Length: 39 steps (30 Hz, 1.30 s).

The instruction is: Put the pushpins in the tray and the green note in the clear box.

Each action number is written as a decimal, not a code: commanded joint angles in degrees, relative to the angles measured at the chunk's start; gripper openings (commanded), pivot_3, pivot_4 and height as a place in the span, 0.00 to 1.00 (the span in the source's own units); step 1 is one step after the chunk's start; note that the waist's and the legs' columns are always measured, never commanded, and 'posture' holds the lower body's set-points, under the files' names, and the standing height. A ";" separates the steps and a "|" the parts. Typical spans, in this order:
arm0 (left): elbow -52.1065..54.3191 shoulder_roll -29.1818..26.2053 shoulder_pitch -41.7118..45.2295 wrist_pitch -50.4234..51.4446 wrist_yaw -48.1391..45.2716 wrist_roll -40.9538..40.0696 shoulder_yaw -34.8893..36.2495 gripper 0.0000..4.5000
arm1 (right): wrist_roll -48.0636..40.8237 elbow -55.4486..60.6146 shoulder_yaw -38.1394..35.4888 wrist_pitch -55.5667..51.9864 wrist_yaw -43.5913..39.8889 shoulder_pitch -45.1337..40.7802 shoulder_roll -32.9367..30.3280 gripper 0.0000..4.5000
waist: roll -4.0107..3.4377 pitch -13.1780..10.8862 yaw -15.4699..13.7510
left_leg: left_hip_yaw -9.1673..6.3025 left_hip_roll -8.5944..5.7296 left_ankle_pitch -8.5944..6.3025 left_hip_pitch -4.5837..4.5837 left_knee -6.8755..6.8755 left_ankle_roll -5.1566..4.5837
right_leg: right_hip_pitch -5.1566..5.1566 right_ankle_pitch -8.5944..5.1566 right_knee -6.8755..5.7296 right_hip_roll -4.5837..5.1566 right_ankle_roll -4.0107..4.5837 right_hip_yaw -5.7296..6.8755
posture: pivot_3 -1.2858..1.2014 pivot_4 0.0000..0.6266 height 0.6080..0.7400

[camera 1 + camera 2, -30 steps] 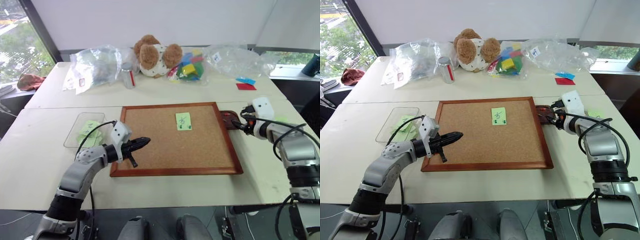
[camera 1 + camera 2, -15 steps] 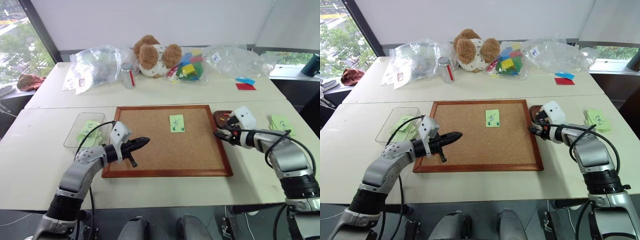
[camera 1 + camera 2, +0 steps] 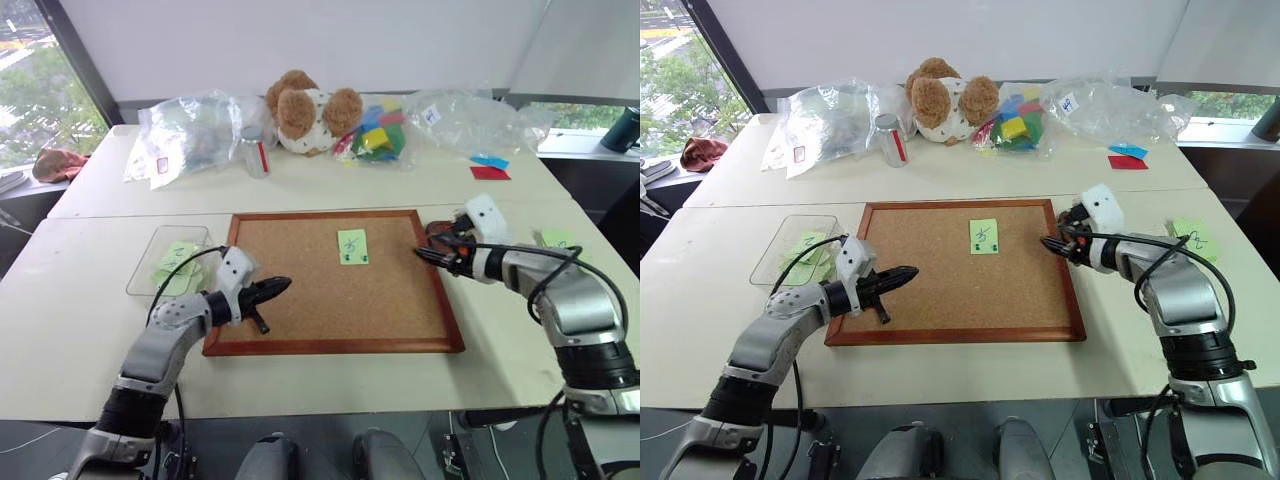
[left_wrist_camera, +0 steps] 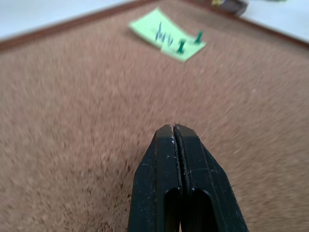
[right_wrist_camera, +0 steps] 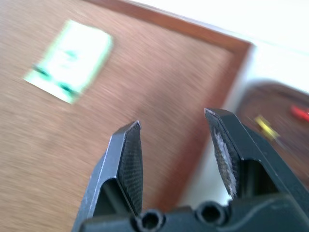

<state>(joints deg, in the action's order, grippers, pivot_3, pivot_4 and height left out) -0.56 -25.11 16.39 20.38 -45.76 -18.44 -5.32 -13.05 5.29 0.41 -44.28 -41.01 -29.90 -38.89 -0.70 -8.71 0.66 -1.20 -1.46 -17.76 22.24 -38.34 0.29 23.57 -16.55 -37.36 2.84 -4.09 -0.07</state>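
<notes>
Lying between both grippers: green note [image 3: 351,246]

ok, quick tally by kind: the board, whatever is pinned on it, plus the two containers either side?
corkboard: 1
green note pinned on it: 1
pushpins in that note: 2
clear box: 1
tray: 1
Total: 6

The right gripper [image 3: 425,252] and its arm hide most of the tray [image 3: 437,229] beside the corkboard [image 3: 300,290].
</notes>
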 commanded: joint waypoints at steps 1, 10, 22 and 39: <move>-0.83 0.26 0.51 -1.74 0.03 1.76 -0.73 0.00 | -0.59 2.51 1.13 -0.25 0.02 -1.82 1.02 0.50 | 0.05 0.02 -0.11 | 0.00 0.00 0.00 0.00 0.00 0.00 | -0.01 0.00 0.01 0.00 0.00 0.00 | 0.52 0.24 1.00; -1.37 0.36 -0.42 -0.69 0.46 4.58 -2.33 0.00 | -0.55 4.18 5.24 -1.15 0.18 -3.24 3.73 0.50 | 0.08 0.04 -0.10 | -0.02 0.00 0.00 -0.03 -0.02 0.01 | -0.03 0.00 -0.02 0.02 0.00 0.00 | 0.52 0.24 1.00; -1.23 0.73 -0.08 -0.10 0.50 4.96 -2.20 0.00 | 2.42 -4.31 8.61 2.24 3.56 -4.75 10.02 0.50 | 0.13 0.08 -0.08 | -0.03 -0.01 0.01 -0.07 -0.05 0.02 | -0.06 0.00 -0.07 0.03 0.00 0.01 | 0.52 0.24 1.00; 0.49 0.76 -0.83 1.41 1.94 5.46 -2.44 0.00 | 3.80 -9.37 8.92 5.25 2.86 -6.35 12.05 0.01 | 0.13 0.08 -0.09 | -0.03 -0.01 0.02 -0.08 -0.07 0.03 | -0.06 0.00 -0.12 0.02 0.00 0.01 | 0.52 0.24 1.00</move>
<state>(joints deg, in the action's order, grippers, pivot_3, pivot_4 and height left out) 0.12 -24.26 16.46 20.96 -44.15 -14.19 -6.53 -9.17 -5.88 10.29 -39.54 -38.11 -34.62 -27.08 -0.57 -8.63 0.58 -1.23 -1.47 -17.74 22.16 -38.41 0.32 23.51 -16.54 -37.48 2.86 -4.09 -0.07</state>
